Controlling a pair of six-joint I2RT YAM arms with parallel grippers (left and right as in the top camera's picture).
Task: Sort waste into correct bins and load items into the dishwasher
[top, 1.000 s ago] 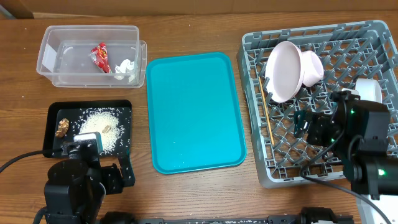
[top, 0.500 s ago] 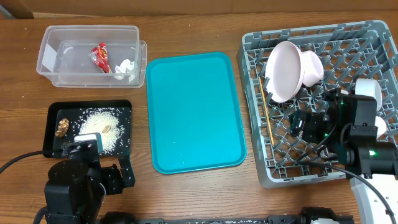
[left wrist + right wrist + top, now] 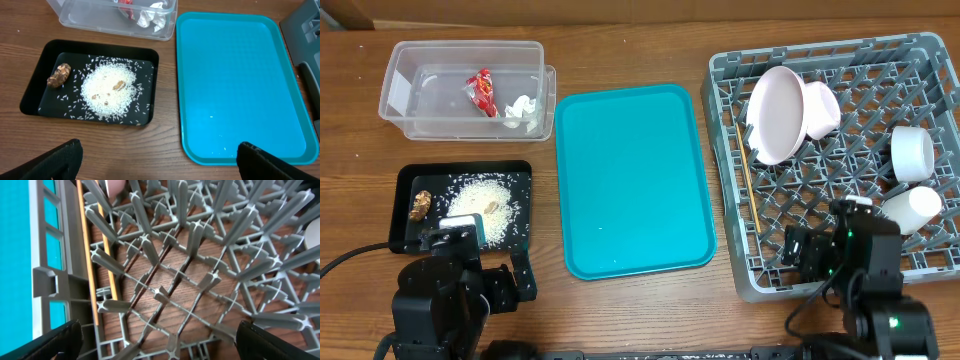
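Left hand point(image 3: 159, 159) spread fully wide, empty, above bare table point(image 3: 100, 145) just in front of the black tray point(image 3: 30, 97). In that tray, loose rice point(image 3: 107, 90) and brown scraps point(image 3: 58, 76). Beyond it, clear tub point(image 3: 410, 110) with red wrapper point(image 3: 481, 91) and white tissue point(image 3: 521, 108) inside. Right hand point(image 3: 160, 340) likewise fully open, holding nothing, over the near part of the grey dish rack point(image 3: 730, 215). Chopsticks point(image 3: 88, 270) lying along the rack's left side. Plate point(image 3: 775, 115) and bowl point(image 3: 820, 108) propped at the back, small bowl point(image 3: 912, 152) and cup point(image 3: 910, 207) at the right. Teal tray point(image 3: 630, 180) between black tray and rack.
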